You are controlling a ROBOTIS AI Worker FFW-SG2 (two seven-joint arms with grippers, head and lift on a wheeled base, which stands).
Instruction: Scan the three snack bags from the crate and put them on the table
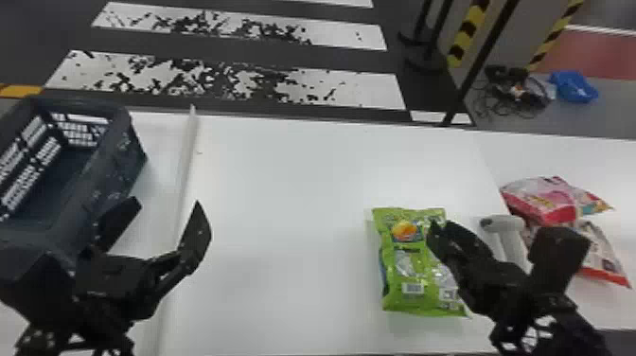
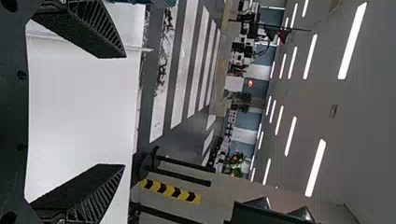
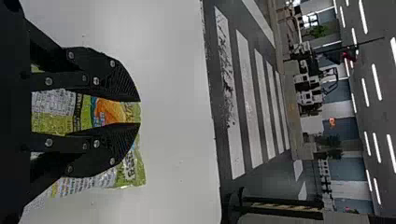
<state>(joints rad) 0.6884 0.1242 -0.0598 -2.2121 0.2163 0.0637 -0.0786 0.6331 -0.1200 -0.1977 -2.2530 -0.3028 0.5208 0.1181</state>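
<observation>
Hovering over green snack bag point(image 1: 409, 284) on white table point(image 1: 284, 213) with right gripper point(image 1: 440, 227) slightly parted, empty. Holding left gripper point(image 1: 167, 208) spread wide, empty, near plastic crate point(image 1: 120, 158). With two other snack bags point(image 1: 544, 201) beside handheld scanner point(image 1: 508, 232).

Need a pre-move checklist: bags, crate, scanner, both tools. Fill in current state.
1. Three bags on table: ok. Green snack bag, pink snack bag, white-and-red snack bag.
2. Crate unloaded: ok, no bag in its visible part.
3. Bags all scanned: cannot tell.
4. Scanner ungripped: ok, on the table between green and pink bags.
5. Right tool free of green bag: ok. Narrow gap between fingers, nothing gripped, contact with its surface unclear.
6. Left tool empty: ok, open beside crate.
</observation>
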